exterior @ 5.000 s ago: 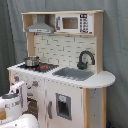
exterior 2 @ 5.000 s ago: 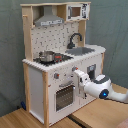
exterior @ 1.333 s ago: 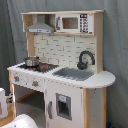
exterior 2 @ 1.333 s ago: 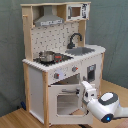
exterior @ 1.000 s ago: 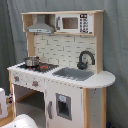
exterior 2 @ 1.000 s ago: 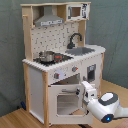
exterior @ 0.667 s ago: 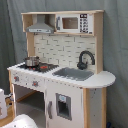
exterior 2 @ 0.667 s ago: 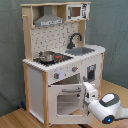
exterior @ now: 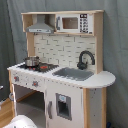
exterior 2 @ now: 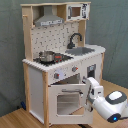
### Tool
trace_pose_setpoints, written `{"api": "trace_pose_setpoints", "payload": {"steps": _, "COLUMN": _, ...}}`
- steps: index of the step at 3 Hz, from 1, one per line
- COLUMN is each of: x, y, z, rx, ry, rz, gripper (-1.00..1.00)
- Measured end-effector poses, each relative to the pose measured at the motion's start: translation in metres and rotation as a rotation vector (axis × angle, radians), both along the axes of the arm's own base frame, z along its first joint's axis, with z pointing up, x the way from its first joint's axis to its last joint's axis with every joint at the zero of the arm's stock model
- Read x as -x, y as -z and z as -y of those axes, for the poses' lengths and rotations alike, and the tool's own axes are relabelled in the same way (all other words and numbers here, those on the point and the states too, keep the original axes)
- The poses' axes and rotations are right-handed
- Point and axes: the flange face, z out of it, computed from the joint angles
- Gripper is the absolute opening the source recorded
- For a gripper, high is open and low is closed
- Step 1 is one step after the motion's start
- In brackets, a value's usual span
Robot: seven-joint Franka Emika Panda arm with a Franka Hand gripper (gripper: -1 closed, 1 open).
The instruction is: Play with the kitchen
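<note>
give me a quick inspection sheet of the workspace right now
surface: wooden floor under the kitchen
job's things: kitchen, oven door ajar; pot on the stovetop; black faucet by the grey sink
clutter: nothing seen
grippers: gripper at the oven door's edge, finger state unclear
cables: nothing seen
surroundings: grey curtain behind

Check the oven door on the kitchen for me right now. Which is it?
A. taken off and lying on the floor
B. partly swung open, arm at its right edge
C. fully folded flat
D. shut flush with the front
B: in the second exterior view the oven door stands ajar from the kitchen, with the arm's gripper at its right edge.
</note>
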Motion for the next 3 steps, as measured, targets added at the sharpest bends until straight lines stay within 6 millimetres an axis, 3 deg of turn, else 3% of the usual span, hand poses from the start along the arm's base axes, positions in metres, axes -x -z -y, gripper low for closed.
{"api": "trace_pose_setpoints", "payload": {"steps": 1, "x": 0.010, "y": -0.035, "z": -0.006, "rx": 0.037, "ry": -0.008, "rz": 0.013, "gripper": 1.00}}
{"api": "trace_pose_setpoints", "payload": {"steps": 3, "x": 0.017, "y": -0.087, "z": -0.007, "rx": 0.180, "ry": 0.021, "rz": -0.017, "gripper": 1.00}}
